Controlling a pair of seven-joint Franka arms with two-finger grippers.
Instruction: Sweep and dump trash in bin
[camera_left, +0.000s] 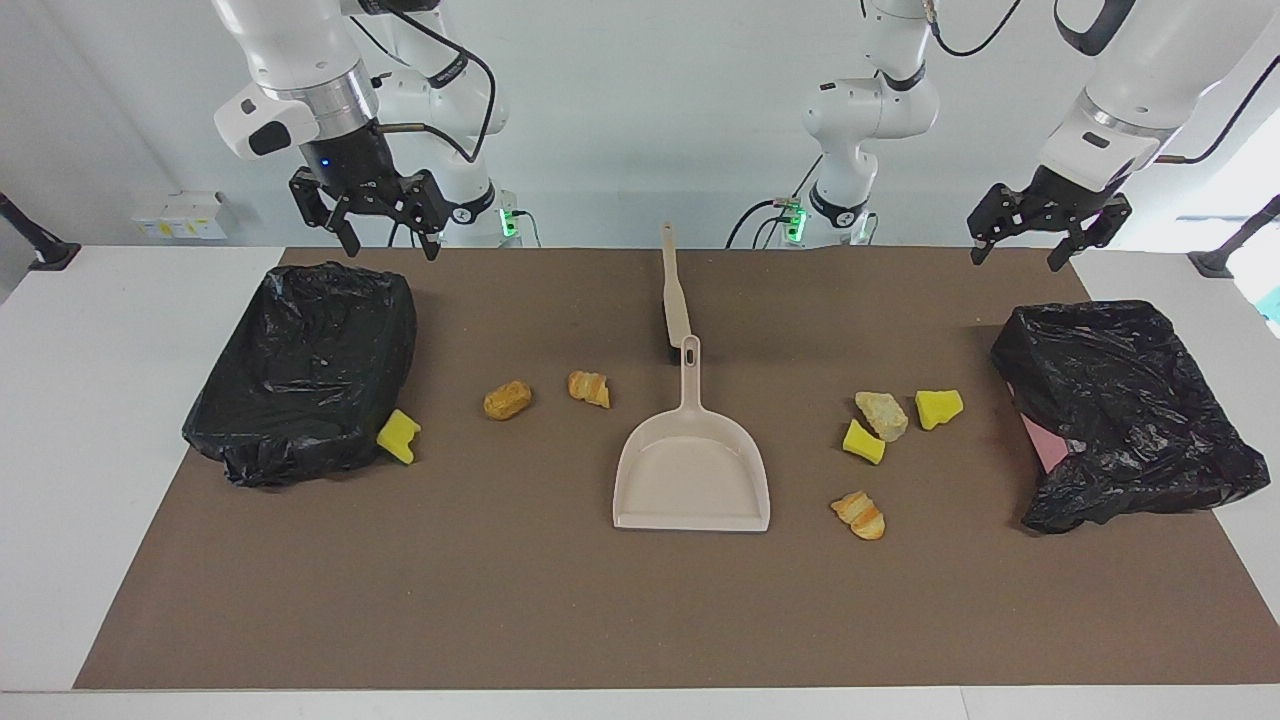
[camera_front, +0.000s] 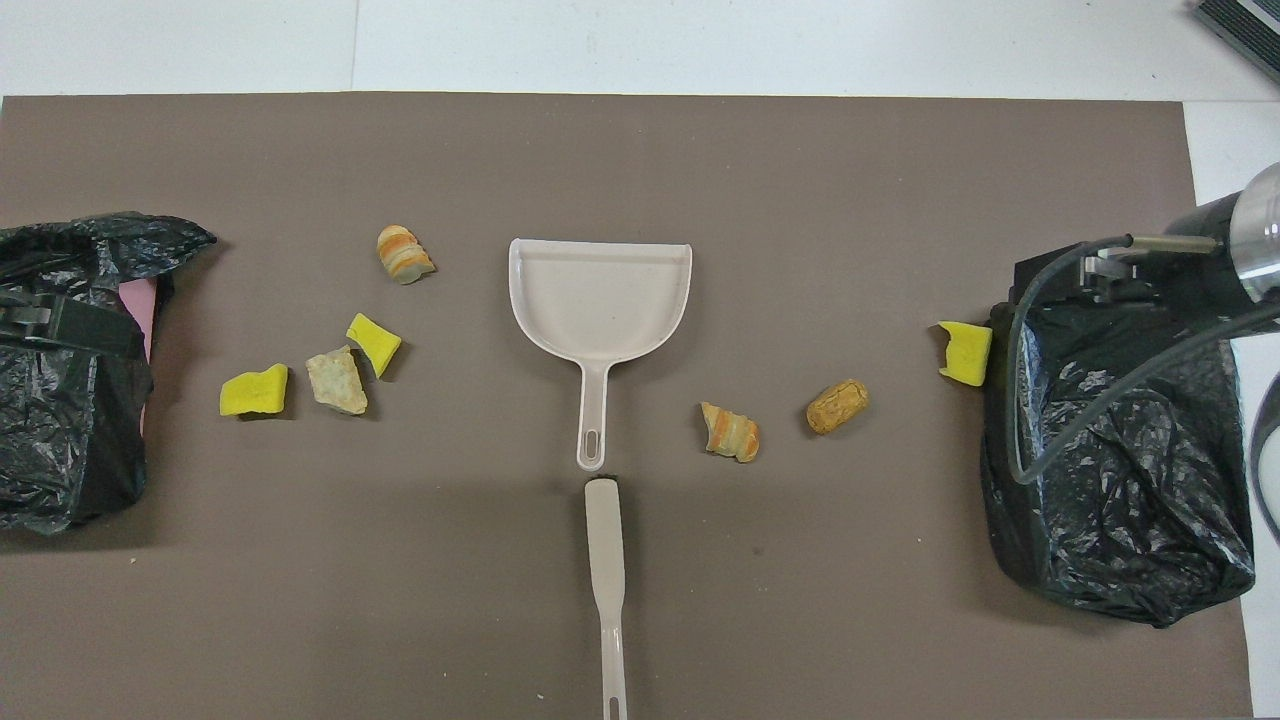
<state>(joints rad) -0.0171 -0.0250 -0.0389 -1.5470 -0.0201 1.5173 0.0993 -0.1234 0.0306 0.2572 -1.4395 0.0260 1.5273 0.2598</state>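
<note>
The beige dustpan (camera_left: 692, 470) (camera_front: 600, 295) lies mid-mat, its handle toward the robots. The brush (camera_left: 676, 295) (camera_front: 606, 560) lies just nearer to the robots, in line with that handle. Trash lies on both sides of the dustpan. Toward the right arm's end are two tan lumps (camera_left: 507, 400) (camera_left: 589, 388) and a yellow wedge (camera_left: 398, 437) against a bin. Toward the left arm's end are two yellow wedges (camera_left: 863, 442) (camera_left: 938, 408) and two tan lumps (camera_left: 881, 415) (camera_left: 859, 514). My right gripper (camera_left: 388, 235) and left gripper (camera_left: 1020, 250) hang open and empty, up in the air.
A bin lined with a black bag (camera_left: 300, 370) (camera_front: 1110, 470) stands at the right arm's end, under the right gripper. Another black-bagged bin (camera_left: 1120, 410) (camera_front: 60, 400) stands at the left arm's end. A brown mat (camera_left: 560, 600) covers the white table.
</note>
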